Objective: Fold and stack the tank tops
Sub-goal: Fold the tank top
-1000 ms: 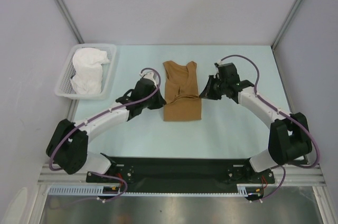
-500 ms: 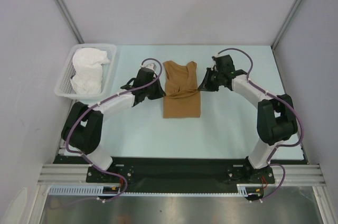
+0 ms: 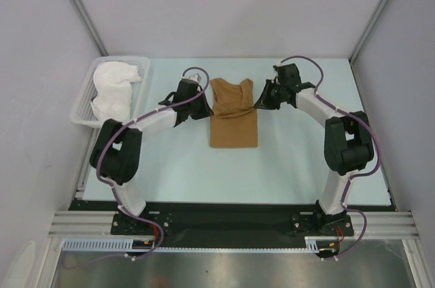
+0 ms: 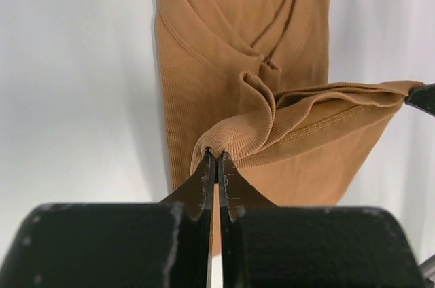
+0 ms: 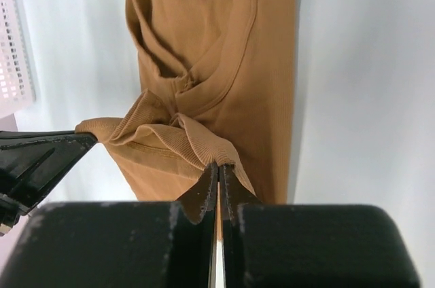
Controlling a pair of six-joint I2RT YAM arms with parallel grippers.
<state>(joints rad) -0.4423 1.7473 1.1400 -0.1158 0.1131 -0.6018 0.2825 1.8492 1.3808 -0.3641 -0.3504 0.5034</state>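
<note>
We have both pincers pinching the tan tank top, mid-table toward 12 o'clock: the left gripper at its 9 o'clock edge, the right gripper at 3 o'clock, cloth stretched between them. Each bite is thin, so uneven pulling could slip a corner and skew the fold. We count two tops, the white tank top bunched in one basket at 10 o'clock.

1. The first tank top lies mid-tabletop, between the two arms.
2. The left fingers pinch its left edge and the right fingers its right edge.
3. A basket sits at the far-left corner, well apart.
4. The second tank top lies bundled inside the basket.
</note>
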